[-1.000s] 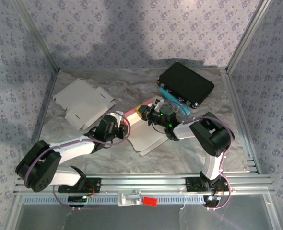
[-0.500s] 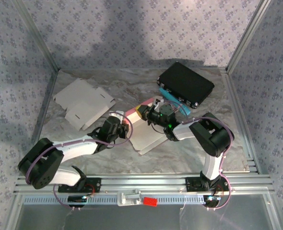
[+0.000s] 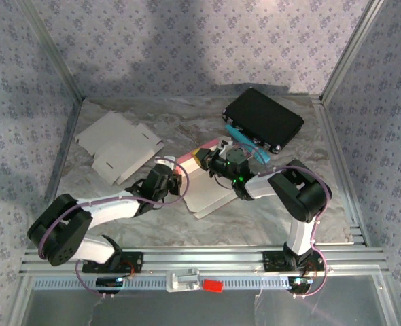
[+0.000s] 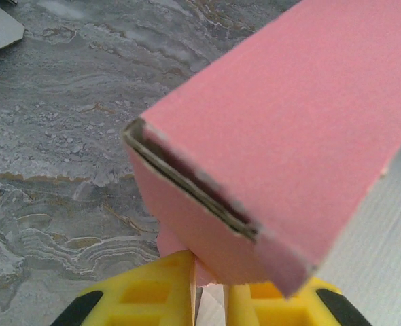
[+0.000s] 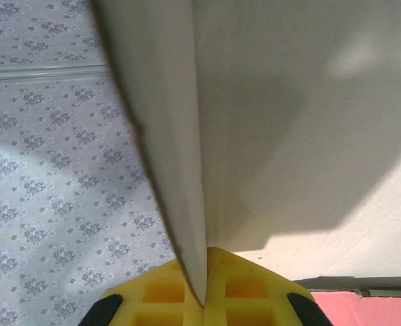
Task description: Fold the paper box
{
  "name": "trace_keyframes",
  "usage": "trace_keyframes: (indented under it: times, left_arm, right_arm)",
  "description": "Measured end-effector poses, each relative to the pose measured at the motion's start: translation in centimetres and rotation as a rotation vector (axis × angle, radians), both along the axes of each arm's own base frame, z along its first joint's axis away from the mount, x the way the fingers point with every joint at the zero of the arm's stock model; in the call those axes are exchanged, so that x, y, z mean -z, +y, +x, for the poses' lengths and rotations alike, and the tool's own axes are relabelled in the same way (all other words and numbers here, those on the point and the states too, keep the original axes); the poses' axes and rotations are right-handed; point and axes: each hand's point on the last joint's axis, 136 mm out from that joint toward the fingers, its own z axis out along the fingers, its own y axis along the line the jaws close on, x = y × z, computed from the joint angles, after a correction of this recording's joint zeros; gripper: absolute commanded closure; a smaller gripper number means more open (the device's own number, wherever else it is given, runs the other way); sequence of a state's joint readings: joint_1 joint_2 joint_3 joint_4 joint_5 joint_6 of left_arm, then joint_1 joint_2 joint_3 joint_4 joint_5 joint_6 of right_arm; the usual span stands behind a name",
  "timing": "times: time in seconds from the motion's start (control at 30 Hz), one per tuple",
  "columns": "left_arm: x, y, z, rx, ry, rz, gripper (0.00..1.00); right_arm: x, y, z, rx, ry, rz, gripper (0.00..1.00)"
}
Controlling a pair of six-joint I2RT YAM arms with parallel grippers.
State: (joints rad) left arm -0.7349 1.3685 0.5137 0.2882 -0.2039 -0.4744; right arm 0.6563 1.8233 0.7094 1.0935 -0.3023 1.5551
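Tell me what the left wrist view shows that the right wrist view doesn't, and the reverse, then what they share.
Left wrist: the pink outer face of the paper box, its doubled folded edge, and the marbled table. Right wrist: the box's white inner face and the flower-patterned wall. Shared: yellow fingers around a thin cardboard panel, the left gripper closing on pink, the right gripper clamped on white.

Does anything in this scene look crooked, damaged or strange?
One thing: on the pink paper box, the folded wall above the left hand gapes along its edge, because its layers do not lie flush. I see nothing spilled.
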Motion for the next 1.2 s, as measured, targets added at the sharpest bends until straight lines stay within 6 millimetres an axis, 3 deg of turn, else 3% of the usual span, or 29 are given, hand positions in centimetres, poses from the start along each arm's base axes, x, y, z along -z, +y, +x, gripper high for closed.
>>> trace_keyframes:
  times: [0.17,0.47,0.8,1.0,1.13,1.2]
  left_arm:
    - [0.0,0.0,0.2,-0.016,0.000,0.000,0.86]
    - [0.0,-0.1,1.4,-0.160,0.030,0.039,1.00]
    - [0.0,-0.1,1.7,-0.253,0.037,0.024,1.00]
    - [0.2,-0.2,1.7,-0.248,0.037,0.033,0.78]
    - [0.9,0.2,1.9,-0.248,0.050,0.051,0.75]
    - [1.1,0.3,2.1,-0.249,0.055,0.055,0.79]
  right_arm:
    - [0.0,0.0,0.1,0.005,0.000,0.000,1.00]
    - [0.0,-0.5,0.7,0.051,0.000,0.002,1.00]
    - [0.0,-0.6,0.8,0.059,0.010,0.009,1.00]
    - [0.0,-0.5,0.7,0.050,0.014,0.013,1.00]
    - [-0.1,-0.3,0.4,0.028,0.018,0.015,1.00]
    - [-0.1,-0.2,0.3,0.022,0.018,0.016,1.00]
